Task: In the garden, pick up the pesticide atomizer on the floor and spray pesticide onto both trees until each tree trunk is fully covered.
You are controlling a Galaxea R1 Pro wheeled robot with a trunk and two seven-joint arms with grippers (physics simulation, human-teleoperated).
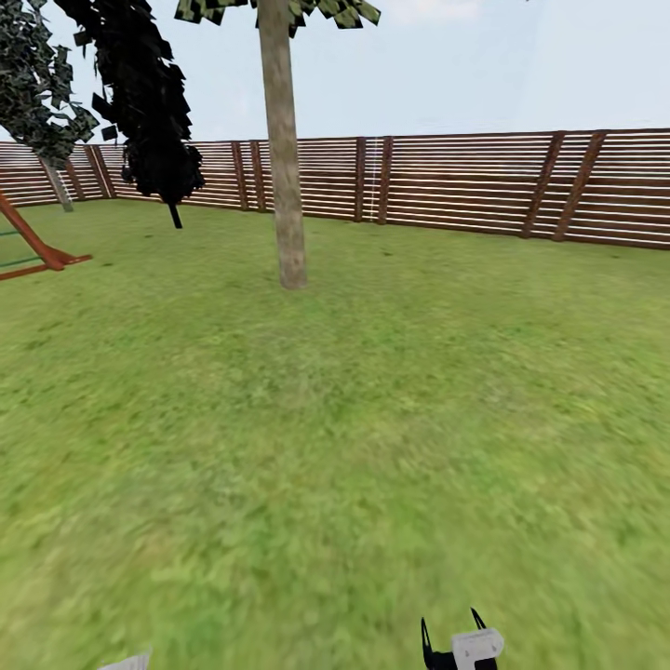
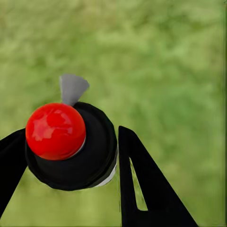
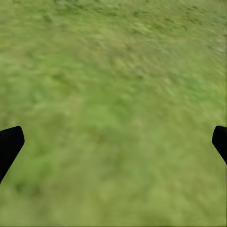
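1. Sitting clamped between the two black fingers of the left gripper, the atomizer filled the lower left of the left wrist frame, its red tip facing the camera and a small grey nozzle jutting from behind it.
2. Blurred lawn lay behind the bottle in that view.
3. The right gripper was spread wide and held nothing: its fingertips showed only at the left and right edges of the right wrist frame, with grass between them.
4. In the head view the right gripper poked up at the bottom edge, right of centre, two black prongs above a pale grey block.
5. A tree stood in the upper middle of the head frame, its mottled trunk rising straight from the lawn, well apart from the gripper.
6. No white specks could be made out on the trunk at this size.
7. A near-black, narrow tree stood at upper left, with a second leafy crown at the far left edge.
8. A reddish-brown frame reached in from the left edge.
9. A slatted fence ran across the back, under pale sky.
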